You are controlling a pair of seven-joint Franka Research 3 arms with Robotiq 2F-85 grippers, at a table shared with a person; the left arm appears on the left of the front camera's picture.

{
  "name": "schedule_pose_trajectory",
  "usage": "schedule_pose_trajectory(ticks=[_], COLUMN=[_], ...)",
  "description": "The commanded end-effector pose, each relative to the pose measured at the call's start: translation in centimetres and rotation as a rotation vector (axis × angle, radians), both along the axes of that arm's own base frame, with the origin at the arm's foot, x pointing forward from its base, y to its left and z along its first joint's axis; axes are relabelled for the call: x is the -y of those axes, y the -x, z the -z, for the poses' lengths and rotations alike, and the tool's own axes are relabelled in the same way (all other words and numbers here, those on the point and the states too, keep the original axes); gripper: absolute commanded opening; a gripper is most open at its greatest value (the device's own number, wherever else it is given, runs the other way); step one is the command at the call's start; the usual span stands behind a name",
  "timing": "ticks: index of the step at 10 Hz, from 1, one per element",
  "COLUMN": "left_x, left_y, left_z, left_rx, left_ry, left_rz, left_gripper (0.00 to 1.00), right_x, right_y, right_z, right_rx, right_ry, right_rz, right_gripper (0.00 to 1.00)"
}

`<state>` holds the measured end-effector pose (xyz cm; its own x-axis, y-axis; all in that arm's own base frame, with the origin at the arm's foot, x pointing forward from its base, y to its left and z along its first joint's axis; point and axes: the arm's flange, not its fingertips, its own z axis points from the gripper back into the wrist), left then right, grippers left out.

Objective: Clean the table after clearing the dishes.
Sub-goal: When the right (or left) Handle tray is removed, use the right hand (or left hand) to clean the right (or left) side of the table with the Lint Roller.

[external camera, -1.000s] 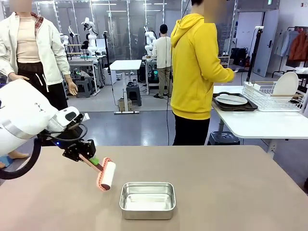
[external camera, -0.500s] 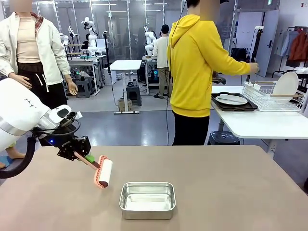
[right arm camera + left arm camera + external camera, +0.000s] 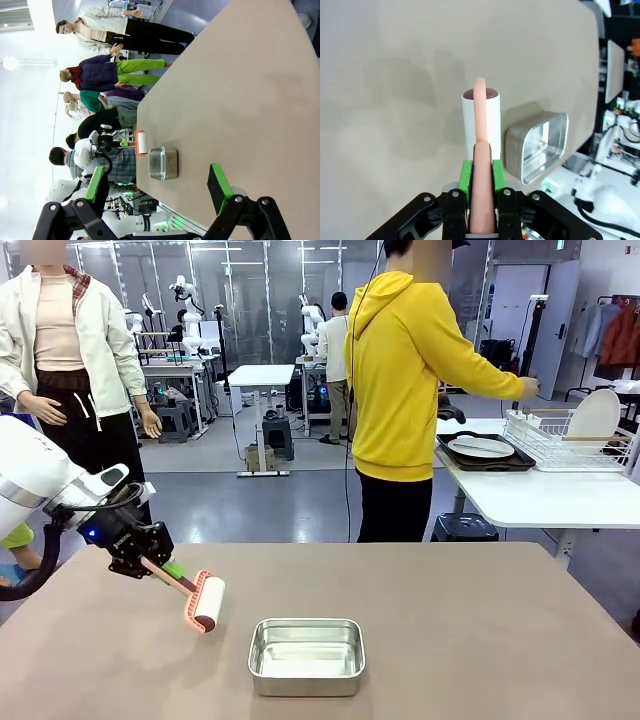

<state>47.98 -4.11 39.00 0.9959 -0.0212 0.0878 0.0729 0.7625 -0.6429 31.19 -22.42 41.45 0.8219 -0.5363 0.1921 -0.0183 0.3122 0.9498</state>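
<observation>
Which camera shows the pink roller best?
The left wrist view: the roller is big and close, clamped in the left pincer. The front view shows it smaller, from the side; the right wrist view, tiny and far.

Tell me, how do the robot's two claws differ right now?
The left gripper is shut on the pink handle of the roller; the right gripper is open and holds nothing. The left gripper's green pads sit close together; the right gripper's stand wide apart. The left gripper is near the steel pan; the right gripper is farther from it. Both are black with green pads.
</observation>
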Motion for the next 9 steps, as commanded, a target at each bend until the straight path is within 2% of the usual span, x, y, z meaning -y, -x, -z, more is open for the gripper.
schedule_pose_trajectory(ticks=[1,3,5,7,9], left_x=[0.0,-0.2,-0.9,-2.8,-5.8], left_y=[-1.9,-2.4,-2.0,-2.1,-1.6], left_z=[0.8,2.6,5.2,7.3,8.0], left_rx=[-0.021,-0.014,0.028,0.001,-0.004], left_ry=[0.065,0.076,0.024,0.002,-0.024], left_rz=[0.024,0.002,-0.011,-0.052,-0.089], left_gripper=[0.20,0.20,0.20,0.20,0.20], right_x=[-0.1,-0.1,-0.1,-0.1,-0.1], right_y=[0.1,0.1,0.1,0.1,0.1], right_z=[-0.1,-0.1,-0.1,-0.1,-0.1], right_rx=[0.013,0.013,0.013,0.013,0.013], right_ry=[-0.005,-0.005,-0.005,-0.005,-0.005], right_rz=[-0.004,-0.004,-0.004,-0.004,-0.004], right_gripper=[1.00,1.00,1.00,1.00,1.00])
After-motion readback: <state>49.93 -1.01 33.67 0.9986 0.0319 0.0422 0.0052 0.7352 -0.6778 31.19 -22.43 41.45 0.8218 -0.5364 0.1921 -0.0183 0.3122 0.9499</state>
